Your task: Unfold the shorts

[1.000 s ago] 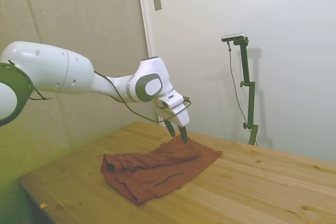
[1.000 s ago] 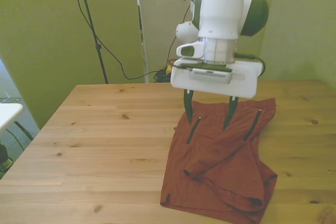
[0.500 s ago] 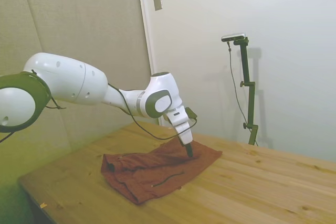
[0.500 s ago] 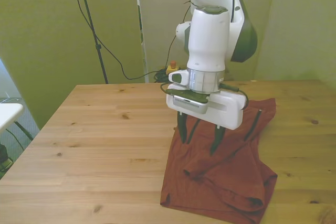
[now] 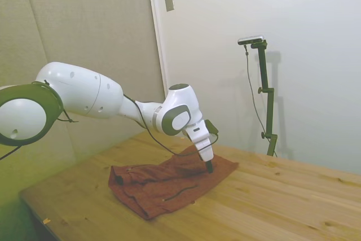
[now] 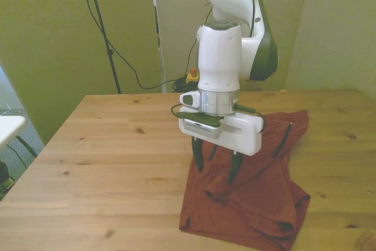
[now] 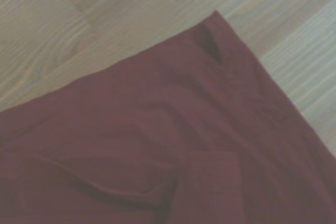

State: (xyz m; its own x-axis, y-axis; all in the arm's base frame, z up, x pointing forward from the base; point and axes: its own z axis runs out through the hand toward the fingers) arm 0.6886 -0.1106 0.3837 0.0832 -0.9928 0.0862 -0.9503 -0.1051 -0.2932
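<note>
Gripper (image 6: 215, 167) fingers spread apart, gripping nothing, tips down on the folded red shorts (image 6: 249, 189) lying on the wooden table (image 6: 106, 163).

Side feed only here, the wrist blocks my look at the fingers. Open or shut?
Observer: Open. In the front view both fingers stand apart, tips down at the shorts.
Operator: Where on the cloth?
Observer: Gripper is near the edge on the front view's left, just above a raised fold.
Operator: Corner visible anywhere?
Observer: Yes, the wrist view shows a cloth corner lying on bare table.
</note>
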